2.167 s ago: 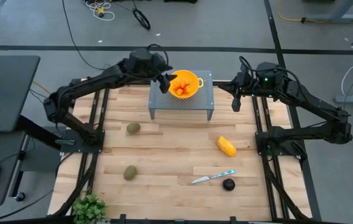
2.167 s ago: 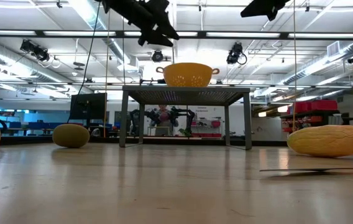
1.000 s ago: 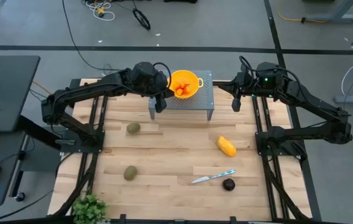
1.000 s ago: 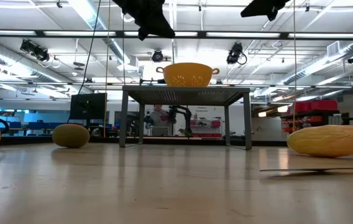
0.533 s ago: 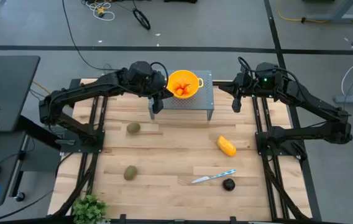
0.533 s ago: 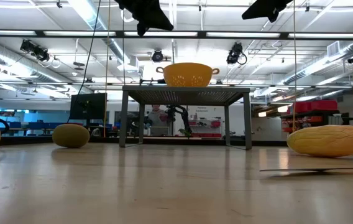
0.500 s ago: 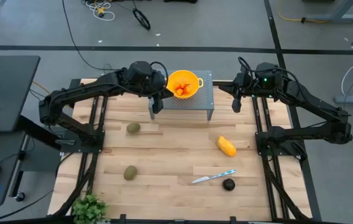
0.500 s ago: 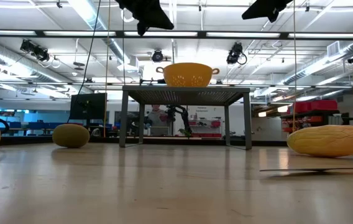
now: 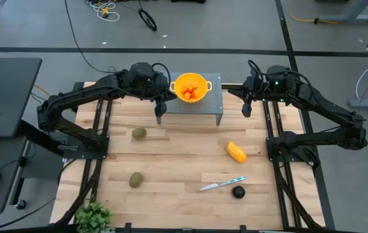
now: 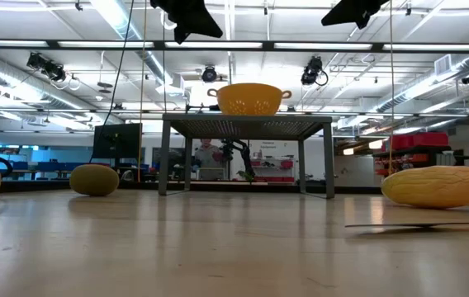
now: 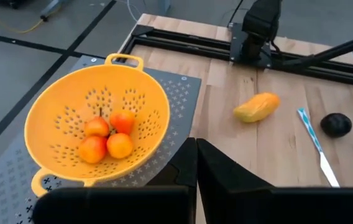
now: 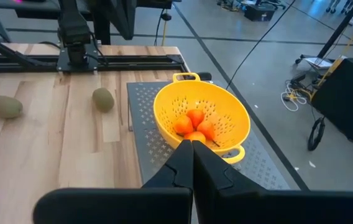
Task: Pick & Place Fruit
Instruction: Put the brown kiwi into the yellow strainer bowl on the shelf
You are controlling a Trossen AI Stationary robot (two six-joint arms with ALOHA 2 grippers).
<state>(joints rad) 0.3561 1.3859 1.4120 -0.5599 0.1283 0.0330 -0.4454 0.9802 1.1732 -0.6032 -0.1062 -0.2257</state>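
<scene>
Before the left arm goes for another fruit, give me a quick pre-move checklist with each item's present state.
1. Left pincer empty: ok, shut on nothing, beside the stand's left end.
2. Right pincer out of the way: ok, shut, hanging right of the stand.
3. Yellow bowl seated on the stand: ok, upright.
4. Orange-red fruits inside the bowl: ok, four visible.
5. Nearest olive-brown fruit unobstructed: ok, lying alone on the table.
6. Knife clear of the dark round fruit: ok, close but apart.

Open table centre, grey stand (image 9: 190, 107) blocks the rear — knife (image 9: 222, 184) near front
</scene>
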